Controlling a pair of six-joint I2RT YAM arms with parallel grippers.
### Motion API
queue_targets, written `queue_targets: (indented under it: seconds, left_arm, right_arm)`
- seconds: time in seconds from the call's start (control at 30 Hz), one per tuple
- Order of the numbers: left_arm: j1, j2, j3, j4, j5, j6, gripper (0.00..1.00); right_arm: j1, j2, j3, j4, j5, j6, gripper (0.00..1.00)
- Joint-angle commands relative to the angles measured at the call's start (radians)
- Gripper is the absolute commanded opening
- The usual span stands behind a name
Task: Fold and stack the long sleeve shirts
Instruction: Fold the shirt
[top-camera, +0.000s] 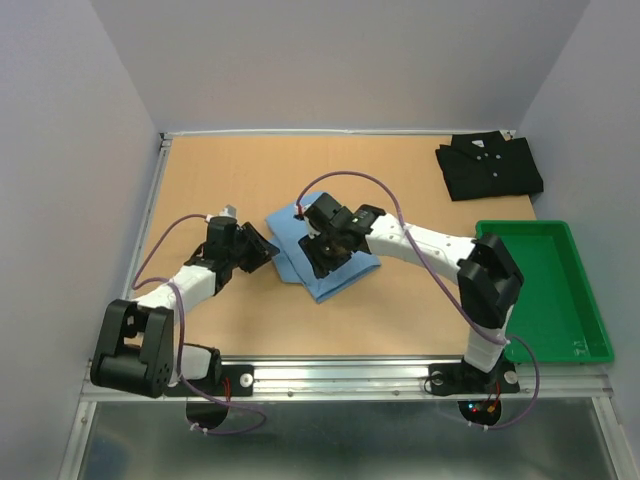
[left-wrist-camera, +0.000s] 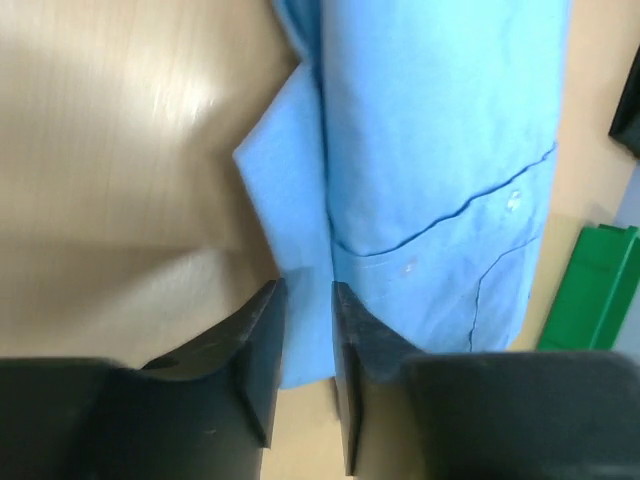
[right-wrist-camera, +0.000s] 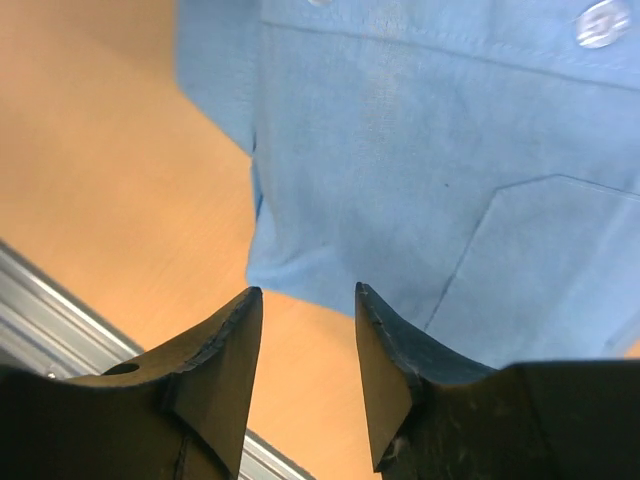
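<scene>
Well, from above the job looks about half done: the black shirt (top-camera: 489, 167) lies folded at the far right of the worktop (top-camera: 230, 180), while the blue shirt (top-camera: 330, 283) sits mid-worktop as a rough bundle, not yet stacked. The right pincer (top-camera: 325, 258) hangs over it; the left pincer (top-camera: 270, 250) is just beside its left edge.

Left wrist view: jaws a narrow slit apart, cloth showing through, nothing looks pinched.

Right wrist view: jaws moderately apart, empty, above the shirt's edge.

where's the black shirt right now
In the top view the black shirt lies folded at the far right corner of the table, just beyond the green tray and well clear of the light blue shirt.
</scene>
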Motion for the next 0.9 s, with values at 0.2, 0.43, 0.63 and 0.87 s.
queue_targets:
  seconds: [0.2,0.43,0.63,0.87]
  left_arm:
    - [0.001,-0.240,0.128,-0.254,-0.139,0.084,0.66]
    - [0.000,-0.119,0.275,-0.154,-0.108,0.084,0.60]
    - [-0.026,0.095,0.430,-0.050,-0.048,0.079,0.49]
    - [-0.048,0.270,0.404,0.071,0.012,0.010,0.38]
  right_arm:
    - [-0.095,-0.198,0.023,0.078,-0.085,0.010,0.51]
    - [-0.205,-0.283,-0.118,0.273,-0.300,0.091,0.51]
    - [-0.368,-0.346,-0.308,0.497,-0.477,0.212,0.49]
    - [-0.463,-0.300,-0.457,0.687,-0.584,0.307,0.46]
